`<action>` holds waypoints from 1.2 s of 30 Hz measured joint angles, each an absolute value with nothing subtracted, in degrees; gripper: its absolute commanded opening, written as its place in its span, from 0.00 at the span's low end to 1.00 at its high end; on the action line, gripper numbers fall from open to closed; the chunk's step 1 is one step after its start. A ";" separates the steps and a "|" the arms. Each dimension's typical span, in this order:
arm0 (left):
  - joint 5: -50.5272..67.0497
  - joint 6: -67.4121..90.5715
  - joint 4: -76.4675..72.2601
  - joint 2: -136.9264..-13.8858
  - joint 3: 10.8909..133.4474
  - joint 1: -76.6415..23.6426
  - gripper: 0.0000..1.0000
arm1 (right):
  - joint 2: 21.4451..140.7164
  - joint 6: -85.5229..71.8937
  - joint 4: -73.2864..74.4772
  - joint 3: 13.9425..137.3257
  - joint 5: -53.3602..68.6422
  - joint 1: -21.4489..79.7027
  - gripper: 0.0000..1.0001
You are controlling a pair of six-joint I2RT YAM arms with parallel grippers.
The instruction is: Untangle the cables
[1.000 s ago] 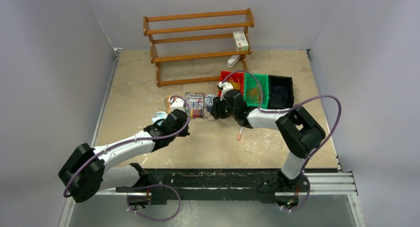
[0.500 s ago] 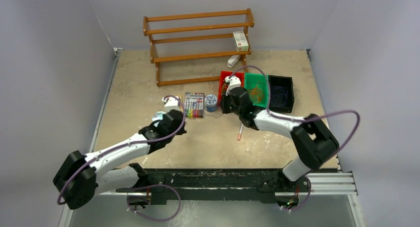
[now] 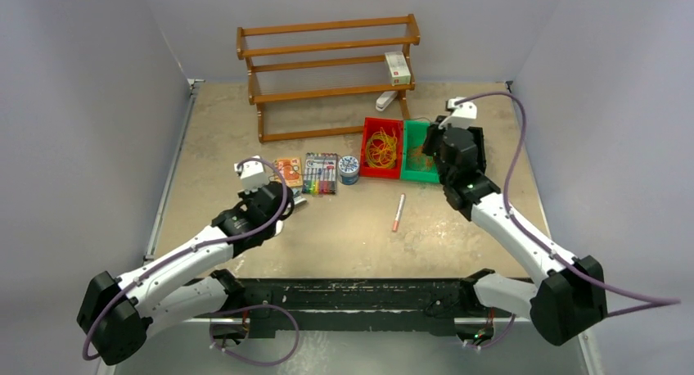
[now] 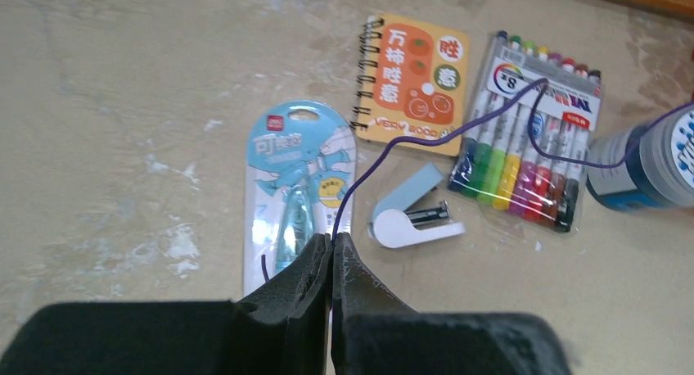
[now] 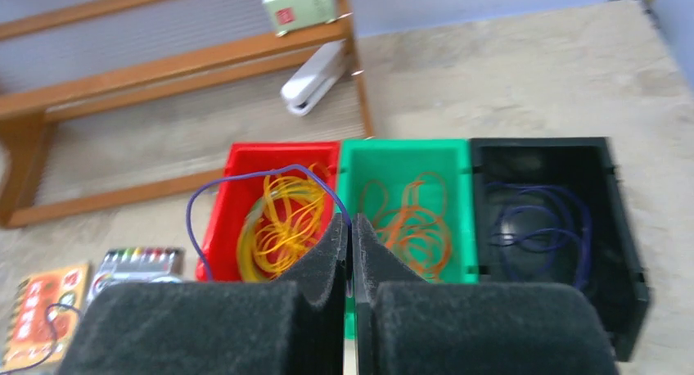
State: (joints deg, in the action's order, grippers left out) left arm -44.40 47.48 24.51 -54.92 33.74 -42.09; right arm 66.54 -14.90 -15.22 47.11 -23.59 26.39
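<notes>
Grey walls (image 3: 82, 105) box in a mottled beige desk (image 3: 344, 244), with a wooden rack (image 3: 327, 43) at the back. The left claw (image 4: 331, 242) and right claw (image 5: 350, 226) each pinch the purple cable (image 4: 425, 142). Since a second ago, the right claw has swung from the marker pack (image 4: 532, 154) to above the green bin (image 5: 401, 146), and the left has drawn back.

Cables (image 5: 282, 221) in bins (image 5: 405, 146), R of markers (image 4: 528, 170)

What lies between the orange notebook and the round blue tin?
The marker pack, with a purple cable draped across it; clearest in the left wrist view.
</notes>
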 measured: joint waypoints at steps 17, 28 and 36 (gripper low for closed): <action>-47.88 48.14 28.67 -51.18 35.70 -39.64 0.00 | 60.64 -9.23 -11.16 47.09 -15.57 15.27 0.00; -21.12 36.18 9.47 -58.52 35.53 -40.47 0.00 | 60.93 1.85 -9.30 50.28 25.23 16.36 0.00; -7.20 34.26 -2.26 -66.26 35.53 -49.58 0.00 | 61.98 6.26 -3.79 51.44 32.03 25.61 0.00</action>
